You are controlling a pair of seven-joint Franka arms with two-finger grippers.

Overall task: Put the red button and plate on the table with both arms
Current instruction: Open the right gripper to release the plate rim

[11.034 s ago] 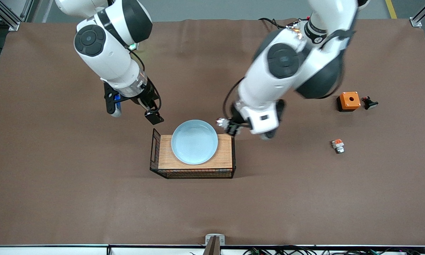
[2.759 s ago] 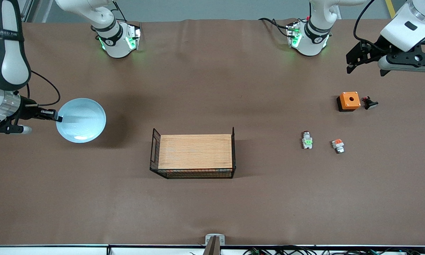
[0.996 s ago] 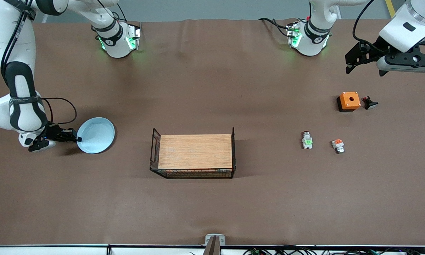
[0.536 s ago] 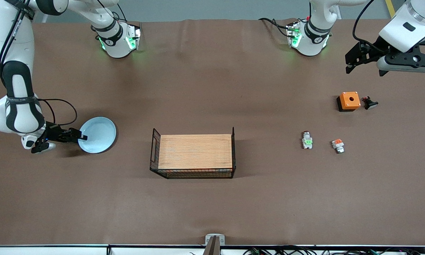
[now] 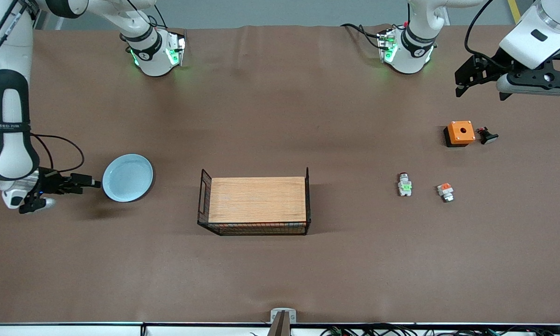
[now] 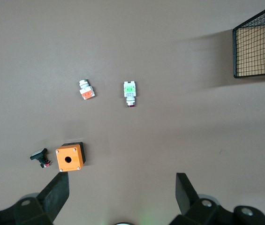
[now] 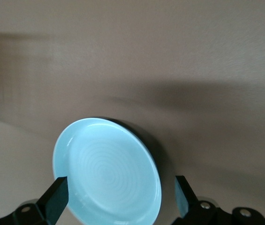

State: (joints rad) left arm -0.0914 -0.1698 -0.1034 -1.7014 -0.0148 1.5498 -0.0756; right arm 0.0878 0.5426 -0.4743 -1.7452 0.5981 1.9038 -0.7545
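Note:
The pale-blue plate lies flat on the brown table, toward the right arm's end. My right gripper is open and empty, low beside the plate's rim, on the side away from the rack. In the right wrist view the plate shows ahead of the open right gripper. The red button, with its green block, lies on the table toward the left arm's end; it also shows in the left wrist view. My left gripper waits open and empty, high over the table near the orange box; its spread jaws hold nothing.
A wooden-topped black wire rack stands mid-table, its top bare. Beside the red button lie a similar unit with an orange-red block, an orange box with a hole and a small black part.
My right gripper set the plate down on the table, let go of it and drew back toward the right arm's end. The left arm and the red button have moved.

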